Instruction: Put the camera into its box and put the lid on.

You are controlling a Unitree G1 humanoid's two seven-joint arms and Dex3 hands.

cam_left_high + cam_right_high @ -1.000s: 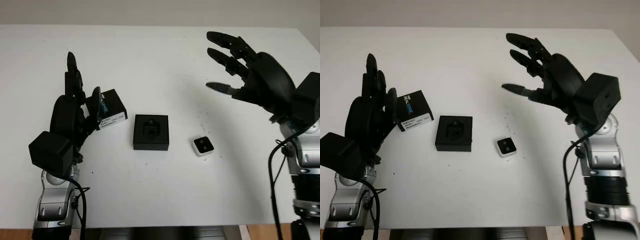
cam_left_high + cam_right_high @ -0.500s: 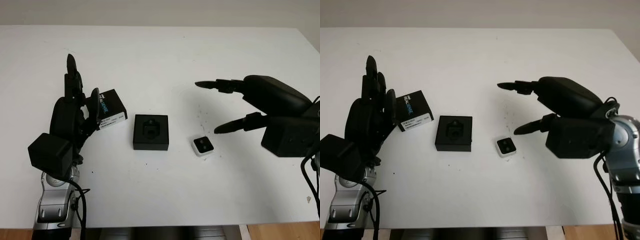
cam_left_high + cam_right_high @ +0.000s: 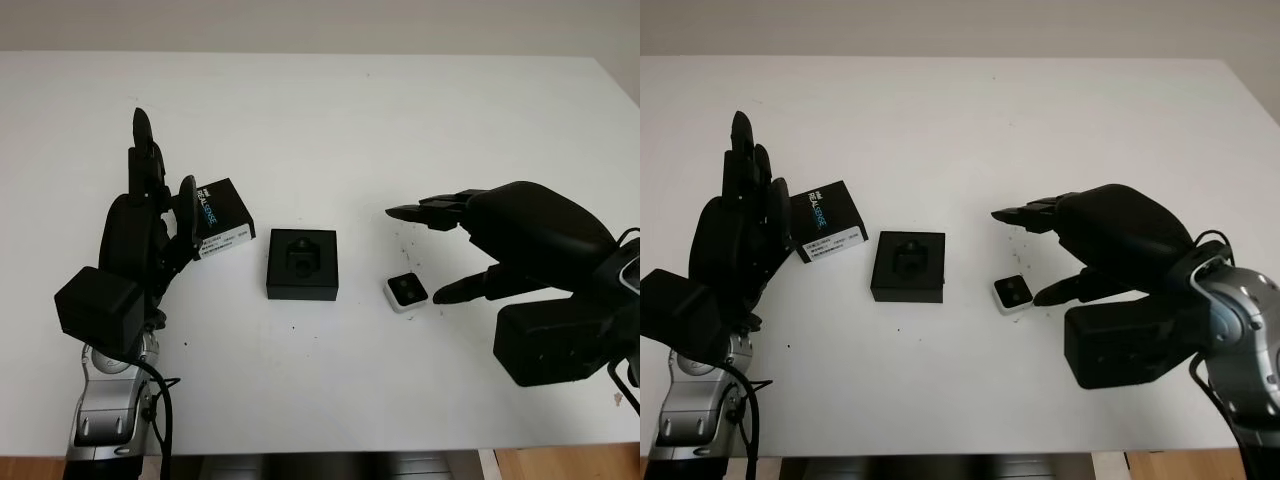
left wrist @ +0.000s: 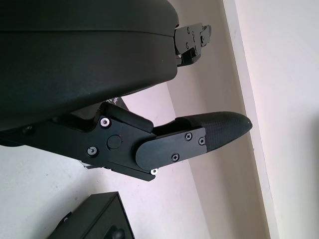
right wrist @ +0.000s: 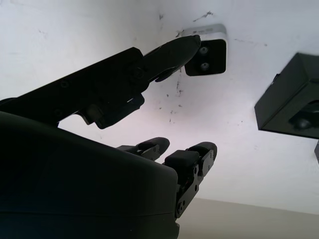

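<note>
One small camera (image 3: 407,292) sits on the white table (image 3: 330,120), a bit toward the right of the middle and closer to the near edge than the far one. It is a little white square with a dark face looking up. The right hand (image 3: 520,250) is just beside it, open and holding nothing — its thumb tip is almost on the camera's edge, though I cannot tell if it is touching, and the other fingers (image 3: 425,212) reach out above the table past the camera's far side.

Just left of the camera, near the middle of the table, is the black box (image 3: 302,264), open on top with a shaped hole inside. Farther left is the lid (image 3: 222,218), black with a white label. It lies flat on the table, lower than the left hand (image 3: 150,225), which stands upright near the left edge. The hand is open and its fingers point at the far edge.

What could go wrong? The camera is small and flat, so the thumb might push it sideways before the fingers close — then it slides away toward the box or spins. If the hand pinches only one corner, the camera could pop out and drop. The big hand could also bump the box and shift it.
</note>
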